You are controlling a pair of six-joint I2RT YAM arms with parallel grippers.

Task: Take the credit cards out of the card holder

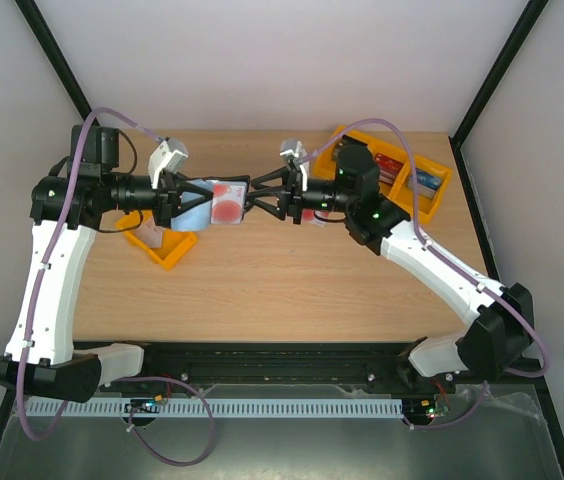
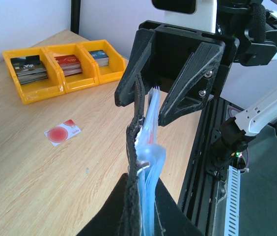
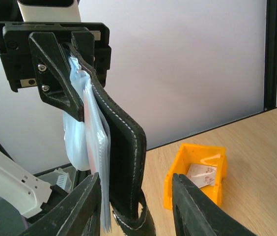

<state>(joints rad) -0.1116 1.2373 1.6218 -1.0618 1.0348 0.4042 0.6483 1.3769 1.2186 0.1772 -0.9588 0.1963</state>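
Top view. Looks like the draw of the next credit card (image 1: 227, 203), the one whose red blotch shows through a clear pocket of the card holder (image 1: 200, 210), held in the air between the arms above the table (image 1: 292, 290). Best to trust the left gripper (image 1: 184, 205), clamped on the holder's left end, as the anchor, and to bring the right gripper (image 1: 259, 200) onto the card's edge alone, not the sleeve. Stretches both forearms level toward each other, wrists face to face.

Left wrist view. Shows the holder edge-on, black cover to the left, blue-clear pockets to the right, pinched from below by the left fingers. Sets the right gripper's fingers astride the far edge, parted, not yet pressing. Close only once a card edge sits between the pads, then pull straight out along the pocket. Also shows a loose credit card (image 2: 62, 132) flat on the wood, well apart from the yellow trays (image 2: 55, 83) of stacked cards.

Right wrist view. Confirms the gap: own fingers (image 3: 79, 211) either side of the hanging holder, one clear of the black cover, the other just beside the pockets. Shift toward the pocket side to leave the cover out of the pinch. Shows, beyond, a small yellow bin (image 3: 178, 172) with pale cards (image 3: 200, 174) inside, probably the drop spot.
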